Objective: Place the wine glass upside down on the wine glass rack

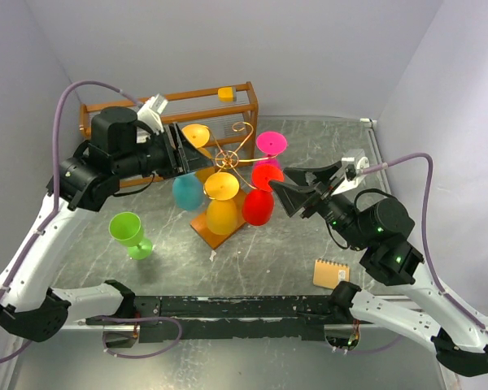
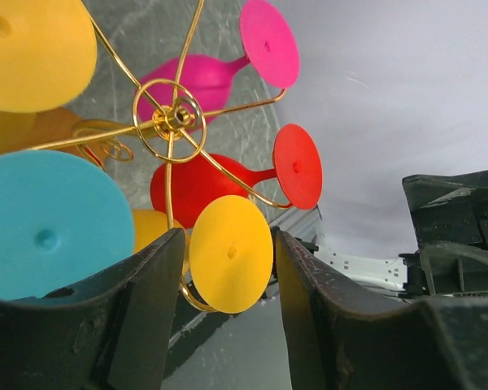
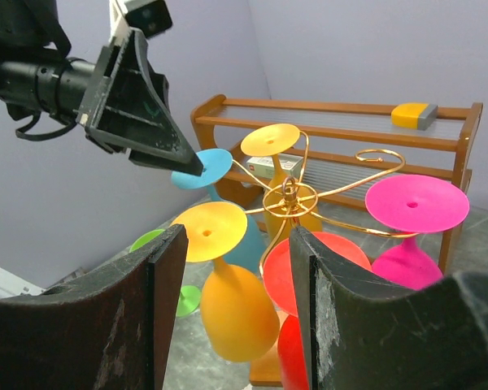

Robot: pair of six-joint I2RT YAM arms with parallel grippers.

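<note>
Five glasses [image 1: 259,205] overhead, hung bowl-down on wine glass rack [image 1: 228,158], feet hooked in its scrolls; green wine glass [image 1: 130,234] upright on desk [image 1: 309,244], likely next.

Left wrist: left gripper [image 2: 228,244] fingers parted, empty, yellow glass [image 2: 230,253] foot seen between them.

Right wrist: right gripper [image 3: 236,244] fingers wide apart, empty, held clear; yellow wine glass [image 3: 202,168] hanging at left fingertip.

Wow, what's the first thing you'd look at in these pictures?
The gold rack in the middle of the table, with bright glasses hanging upside down on it: a pink glass, a red glass, a blue glass and two yellow glasses. Next, the green glass standing upright, alone, near the left arm.
</note>
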